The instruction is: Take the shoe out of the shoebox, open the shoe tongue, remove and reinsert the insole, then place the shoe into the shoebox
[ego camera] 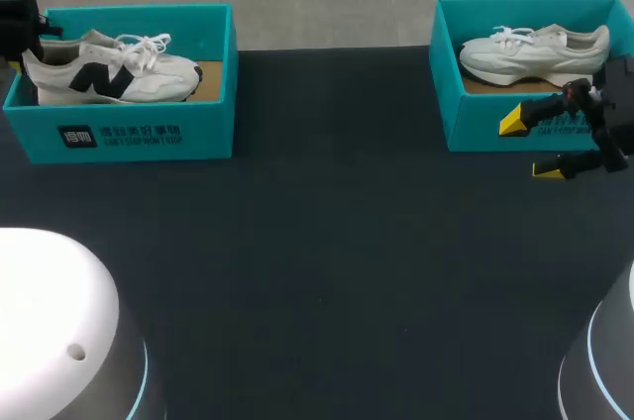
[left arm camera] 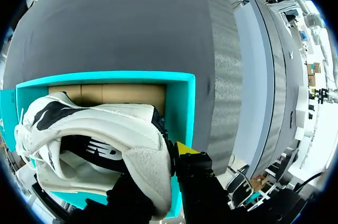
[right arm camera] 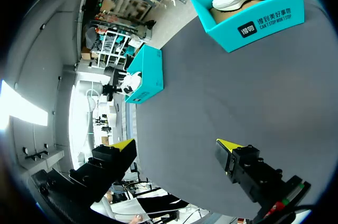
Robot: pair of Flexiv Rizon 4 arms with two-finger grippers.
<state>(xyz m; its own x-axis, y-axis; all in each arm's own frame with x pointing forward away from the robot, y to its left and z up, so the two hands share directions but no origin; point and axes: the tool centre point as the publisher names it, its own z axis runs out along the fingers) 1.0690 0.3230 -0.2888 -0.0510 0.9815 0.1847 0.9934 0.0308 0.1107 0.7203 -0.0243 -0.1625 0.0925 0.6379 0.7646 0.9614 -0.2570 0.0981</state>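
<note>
A white shoe with a black side mark (ego camera: 109, 73) is being lowered into the teal shoebox (ego camera: 129, 133) at the table's far left. My left gripper (ego camera: 35, 53) is at its heel end. In the left wrist view the shoe (left arm camera: 105, 129) hangs over the box (left arm camera: 179, 81), and my left gripper (left arm camera: 158, 166) is shut on the heel, with one yellow fingertip (left arm camera: 185, 149) showing. My right gripper (ego camera: 530, 147) stands open and empty just in front of the right-hand box. In the right wrist view that gripper (right arm camera: 177, 145) has bare table between its fingers.
A second teal shoebox (ego camera: 475, 128) at the far right holds an all-white shoe (ego camera: 535, 52); the right wrist view shows this box (right arm camera: 253, 18) too. Dark cloth covers the table (ego camera: 327, 242). Two white robot bases sit at the near corners.
</note>
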